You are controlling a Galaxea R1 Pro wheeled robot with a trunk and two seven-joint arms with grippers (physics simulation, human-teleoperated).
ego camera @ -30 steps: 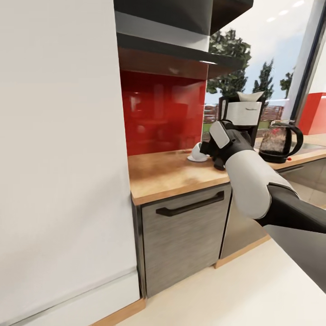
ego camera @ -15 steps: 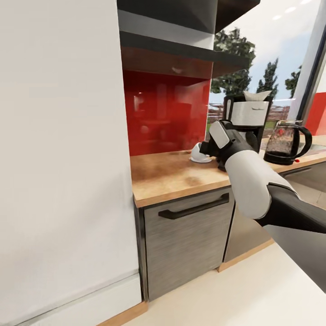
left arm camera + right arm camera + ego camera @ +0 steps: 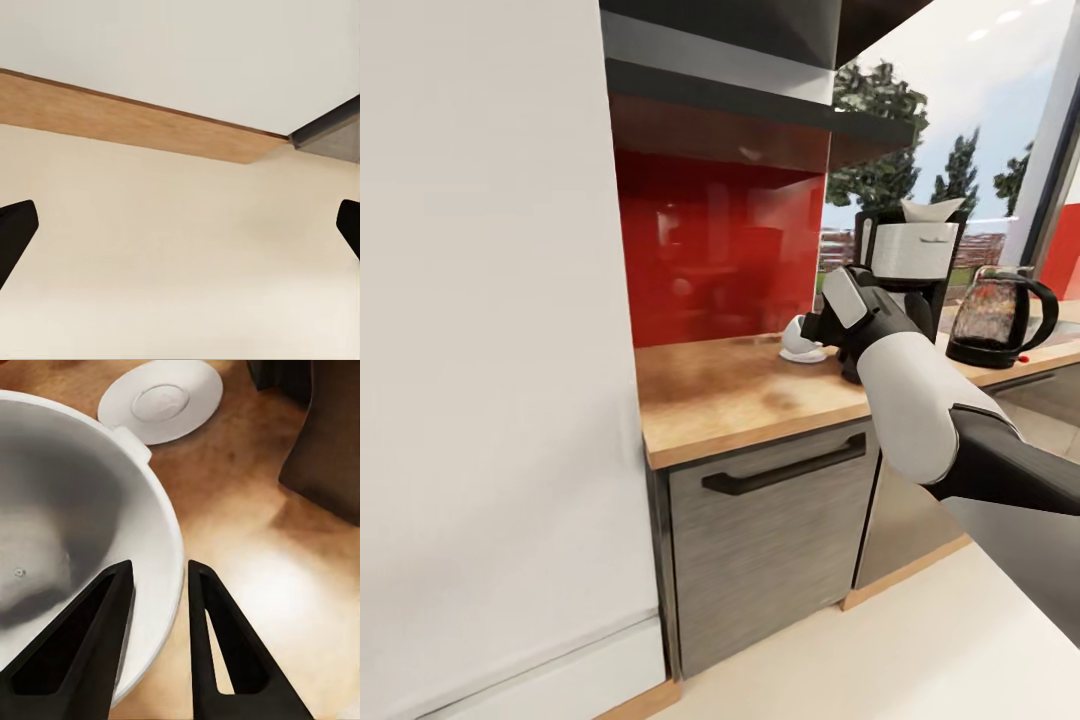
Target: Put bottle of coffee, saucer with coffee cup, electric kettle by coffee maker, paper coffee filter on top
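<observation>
The coffee cup is held by the right gripper: its jaws are nearly closed, pinching the cup's rim wall, one finger inside the bowl and one outside. Just beyond the jaws' tips, past the cup's handle, the empty saucer lies flat on the counter. That is the relation the coming move turns on, as I judge it: the cup has to travel forward along the finger line and then down onto the saucer's centre. The cup's opening faces the wrist camera, so it appears tipped rather than upright.

The coffee maker stands just past the saucer on the jaws' outer side, a paper filter on top, the electric kettle beyond it. The right arm is clearly the nearer one. The left gripper hangs over pale floor, jaws spread wide and holding nothing.

Against the earlier head frames the whole picture has slid, so the camera moved; the arm and cup sit much the same.
</observation>
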